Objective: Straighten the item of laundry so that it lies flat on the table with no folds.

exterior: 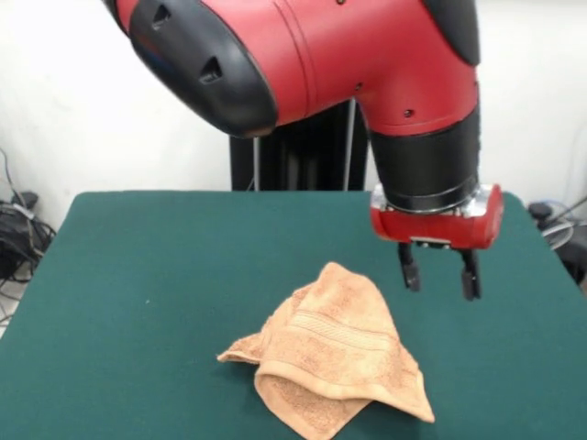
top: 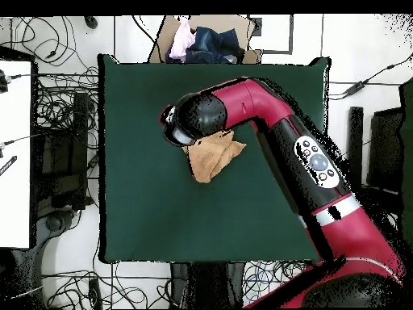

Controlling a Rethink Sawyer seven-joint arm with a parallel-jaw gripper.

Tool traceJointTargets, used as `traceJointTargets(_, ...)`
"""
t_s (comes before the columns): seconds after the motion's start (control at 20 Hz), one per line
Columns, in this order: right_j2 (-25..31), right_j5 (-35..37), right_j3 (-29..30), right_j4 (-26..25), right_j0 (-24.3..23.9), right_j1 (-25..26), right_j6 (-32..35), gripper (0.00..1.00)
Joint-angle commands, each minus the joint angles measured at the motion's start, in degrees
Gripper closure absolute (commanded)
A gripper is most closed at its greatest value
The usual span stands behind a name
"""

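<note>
The orange-tan towel [exterior: 332, 359] lies crumpled and folded over itself on the green table [exterior: 165, 275], near the front edge in the front view, with a woven band stripe showing across its top layer. My gripper [exterior: 439, 274] hangs open and empty above the table, just right of the towel's upper corner and apart from it. In the overhead view the towel [top: 214, 157] shows partly under the arm's wrist [top: 193, 119], which hides the gripper.
A cardboard box with clothes [top: 206, 40] stands beyond the table's far edge in the overhead view. Cables [top: 56, 105] lie on the floor around the table. The robot's pedestal [exterior: 298, 151] stands behind the table.
</note>
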Motion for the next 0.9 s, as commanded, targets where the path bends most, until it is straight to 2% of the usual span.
traceJointTargets(0.05, -8.9, -0.3, 1.3, -4.0, -0.8, -1.8, -15.4, 0.0)
traceJointTargets(0.45, -9.8, 3.9, -0.1, -1.7, -2.5, -4.2, -25.5, 0.0)
traceJointTargets(0.9, -12.0, 3.5, -3.0, -1.6, -3.6, -1.3, -35.6, 0.0)
